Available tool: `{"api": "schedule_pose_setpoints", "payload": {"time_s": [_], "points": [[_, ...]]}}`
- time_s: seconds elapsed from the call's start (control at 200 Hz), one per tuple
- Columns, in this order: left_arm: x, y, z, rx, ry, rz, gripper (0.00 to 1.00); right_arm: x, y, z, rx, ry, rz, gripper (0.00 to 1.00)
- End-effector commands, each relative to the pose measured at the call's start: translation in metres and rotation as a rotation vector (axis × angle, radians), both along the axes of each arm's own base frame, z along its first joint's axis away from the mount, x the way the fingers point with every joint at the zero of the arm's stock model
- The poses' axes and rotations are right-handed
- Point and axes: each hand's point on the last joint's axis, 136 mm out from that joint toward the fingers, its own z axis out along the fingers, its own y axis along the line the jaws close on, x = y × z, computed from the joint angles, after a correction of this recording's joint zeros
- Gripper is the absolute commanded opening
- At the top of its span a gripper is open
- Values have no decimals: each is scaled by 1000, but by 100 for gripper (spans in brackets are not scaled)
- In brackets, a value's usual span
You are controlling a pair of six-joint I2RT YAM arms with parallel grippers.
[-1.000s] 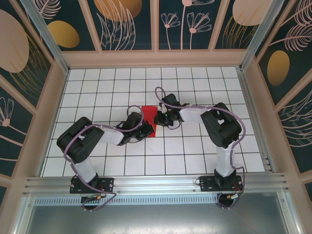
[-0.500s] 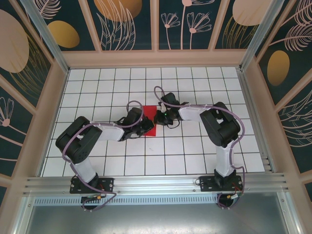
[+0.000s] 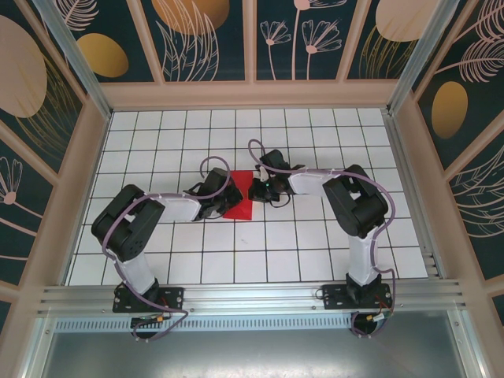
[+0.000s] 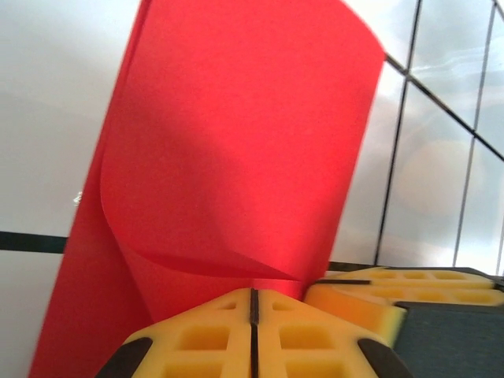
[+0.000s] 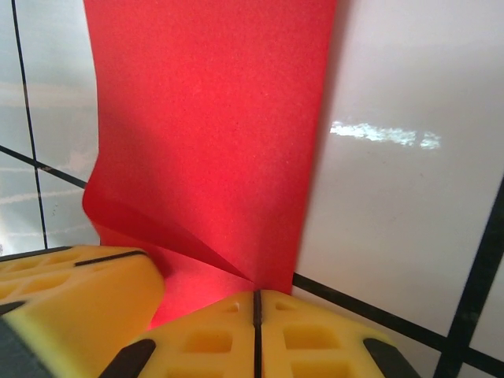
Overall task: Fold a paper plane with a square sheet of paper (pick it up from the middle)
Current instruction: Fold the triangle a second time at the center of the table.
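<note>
The red sheet of paper [image 3: 241,209] lies near the middle of the white tiled surface [image 3: 315,252], between the two arms, and reads from above as a narrow upright strip rather than a full square.

The left gripper [image 3: 223,198] comes in from the left and meets the sheet's left side. The right gripper [image 3: 257,191] comes in from the right and meets the sheet's right edge, slightly farther back. The two grippers are just beside each other, with the paper between them.

In the left wrist view, the left gripper [image 4: 253,303] is clenched, its yellow fingertips pressed together along a thin seam. The red sheet of paper [image 4: 236,150] rises from that seam and curls over in a soft, rounded bend, one layer lying on another. A yellow pad [image 4: 378,287] of the other gripper sits just to the right.

In the right wrist view, the right gripper [image 5: 257,307] is likewise clamped tight on the red sheet of paper [image 5: 213,118], which puckers into a small crease where it enters the fingertips. The rest of the sheet extends over the tiles beyond.
</note>
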Motion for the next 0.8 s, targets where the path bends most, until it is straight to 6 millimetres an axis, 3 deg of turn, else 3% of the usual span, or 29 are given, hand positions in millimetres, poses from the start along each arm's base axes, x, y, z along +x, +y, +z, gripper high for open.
{"api": "schedule_pose_setpoints", "payload": {"time_s": [0.0, 0.28, 0.796], "points": [[-3, 10, -13, 44, 21, 10, 11, -14, -25, -43, -139, 82, -19, 11], [-12, 27, -26, 64, 45, 46, 11, -15, -31, -51, -170, 87, -21, 11], [-1, 46, -10, 86, 22, 116, 20, -17, -42, -65, -228, 90, -21, 10]]}}
